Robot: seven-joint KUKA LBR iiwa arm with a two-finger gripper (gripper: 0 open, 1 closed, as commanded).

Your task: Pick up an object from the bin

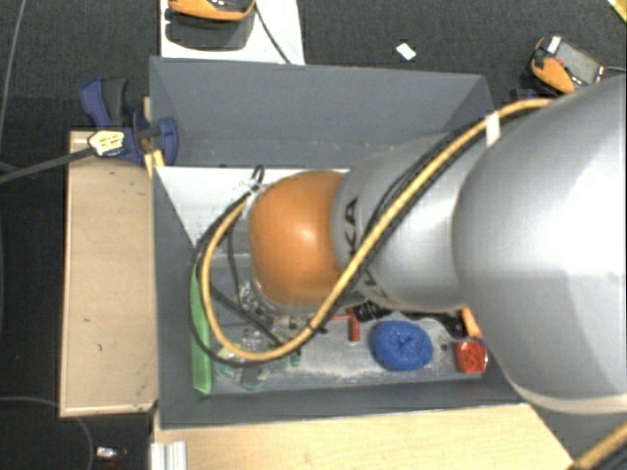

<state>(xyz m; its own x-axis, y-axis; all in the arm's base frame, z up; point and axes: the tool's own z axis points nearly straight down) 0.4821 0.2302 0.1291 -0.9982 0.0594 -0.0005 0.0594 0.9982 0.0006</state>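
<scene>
My gripper (257, 319) is down near the bin floor at the front left, under the orange wrist cover, and most of it is hidden. A long green strip (202, 352) lies along the bin's left wall, just left of the gripper. A round, fuzzy blue ball (400, 346) sits on the floor to the gripper's right, near the front wall. Between the ball and the gripper a small red piece (351, 328) shows. I cannot make out anything held.
A small orange-red block (471, 356) lies at the front right, beside the arm. The arm and its cover hide the middle and right of the bin. A yellow and a black cable loop round the gripper's left side.
</scene>
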